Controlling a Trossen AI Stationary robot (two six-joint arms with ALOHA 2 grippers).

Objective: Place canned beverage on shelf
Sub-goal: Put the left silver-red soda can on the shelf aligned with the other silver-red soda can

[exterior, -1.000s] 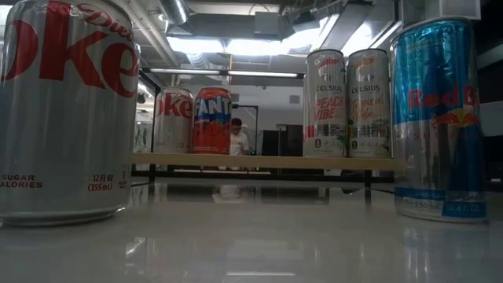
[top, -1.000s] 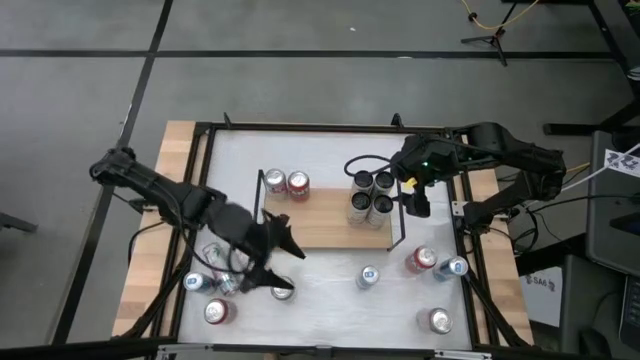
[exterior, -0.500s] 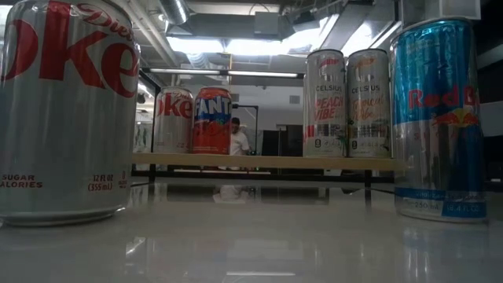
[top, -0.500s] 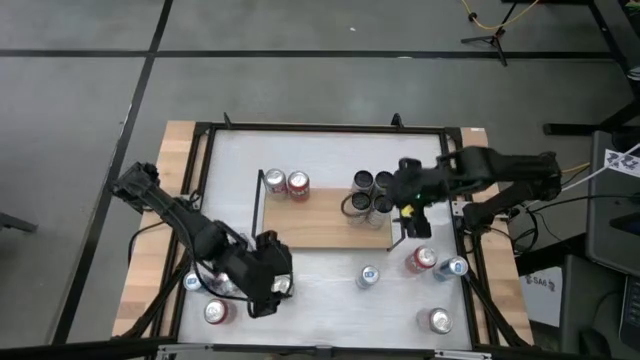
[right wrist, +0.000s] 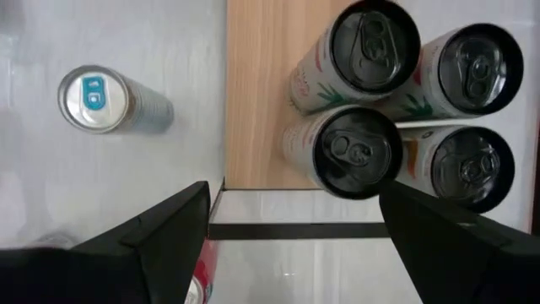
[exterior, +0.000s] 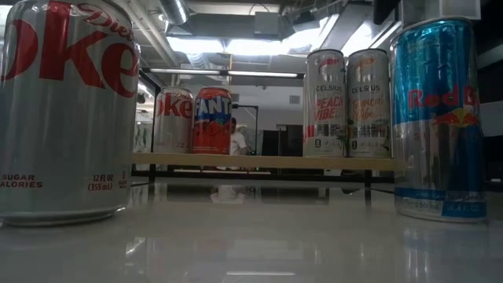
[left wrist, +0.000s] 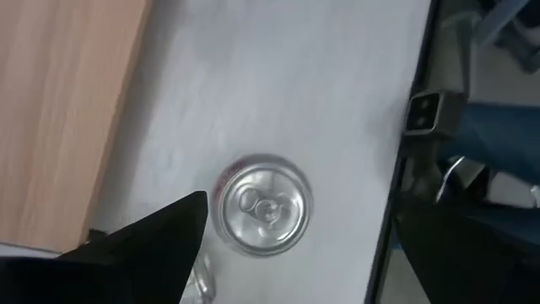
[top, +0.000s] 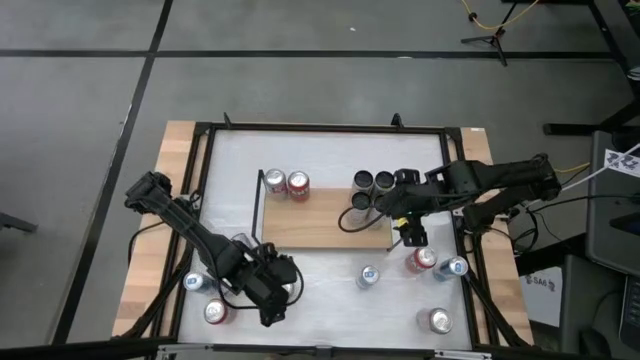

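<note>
The shelf (top: 320, 222) is a light wooden board mid-table with black end rails. Two cans (top: 287, 183) stand at its left end and several black-topped Celsius cans (right wrist: 364, 152) at its right end. A silver, red-edged can (left wrist: 261, 203) stands upright on the white table near the front. My left gripper (left wrist: 299, 211) hangs open above it, pointing down, one finger to either side, touching nothing. In the high view my left gripper (top: 276, 298) covers that can. My right gripper (right wrist: 295, 190) is open over the shelf's right rail (right wrist: 295, 230), beside the Celsius cans.
Loose cans stand on the table: a blue-topped one (right wrist: 93, 100), a red one (top: 421, 260), others at the front left (top: 215, 312) and front right (top: 438, 320). A Diet Coke can (exterior: 63, 110) and a Red Bull can (exterior: 436, 118) stand close to the low camera. A person (exterior: 236, 140) is far behind.
My left gripper has gone toward the table's near edge and down, tipping from nearly level to pointing down over the silver can. My right gripper has gone from the shelf's far right corner toward the near edge, along the right rail, and sunk a little. No can has moved.
</note>
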